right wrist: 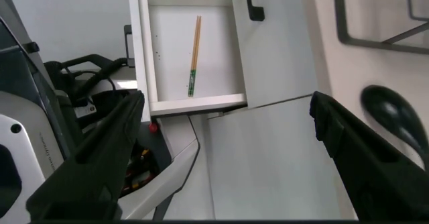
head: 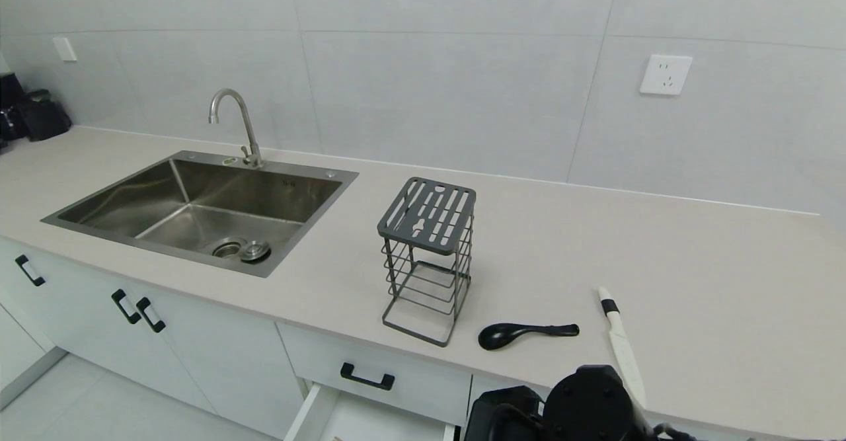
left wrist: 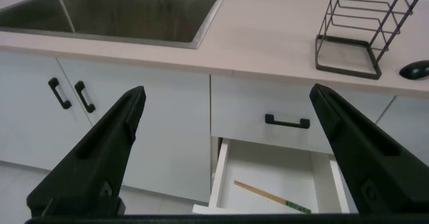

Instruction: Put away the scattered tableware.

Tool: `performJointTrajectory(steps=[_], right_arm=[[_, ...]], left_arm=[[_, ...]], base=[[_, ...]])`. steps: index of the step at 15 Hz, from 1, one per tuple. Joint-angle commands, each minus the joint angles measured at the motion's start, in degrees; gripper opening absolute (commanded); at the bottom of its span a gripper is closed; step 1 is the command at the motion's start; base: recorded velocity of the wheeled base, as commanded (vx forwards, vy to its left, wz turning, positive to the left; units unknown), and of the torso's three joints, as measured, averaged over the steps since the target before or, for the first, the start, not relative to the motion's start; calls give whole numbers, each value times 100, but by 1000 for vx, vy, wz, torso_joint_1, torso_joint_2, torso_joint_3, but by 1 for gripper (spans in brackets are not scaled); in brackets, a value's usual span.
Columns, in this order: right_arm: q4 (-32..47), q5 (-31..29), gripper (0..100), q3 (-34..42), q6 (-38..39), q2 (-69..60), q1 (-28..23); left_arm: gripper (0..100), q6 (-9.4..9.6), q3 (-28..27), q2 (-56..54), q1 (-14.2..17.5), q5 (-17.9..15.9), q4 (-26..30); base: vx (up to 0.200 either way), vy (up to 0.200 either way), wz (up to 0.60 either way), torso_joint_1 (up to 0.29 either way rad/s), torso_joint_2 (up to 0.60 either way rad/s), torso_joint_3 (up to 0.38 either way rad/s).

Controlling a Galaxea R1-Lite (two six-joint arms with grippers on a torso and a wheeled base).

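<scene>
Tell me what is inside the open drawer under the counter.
In the open drawer lies a pair of wooden chopsticks with green ends; nothing else shows on its white floor. Its rear, beneath the closed drawer above, is covered.

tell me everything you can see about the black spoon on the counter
The black spoon is a short, soup-style spoon, glossy black all over, plastic or ceramic by its look. It has a deep oval bowl and a slender handle. It lies flat on the pale countertop near the front edge, with its bowl toward the wire rack and its handle toward the white knife, touching neither. Nothing grips it.
</scene>
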Motion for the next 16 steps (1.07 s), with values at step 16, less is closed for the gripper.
performJointTrajectory(steps=[16], right_arm=[[-53, 695, 100, 174, 579, 81, -1785]], left_arm=[[100, 0, 0, 7, 0, 1, 0]], base=[[0, 0, 0, 32, -69, -30]])
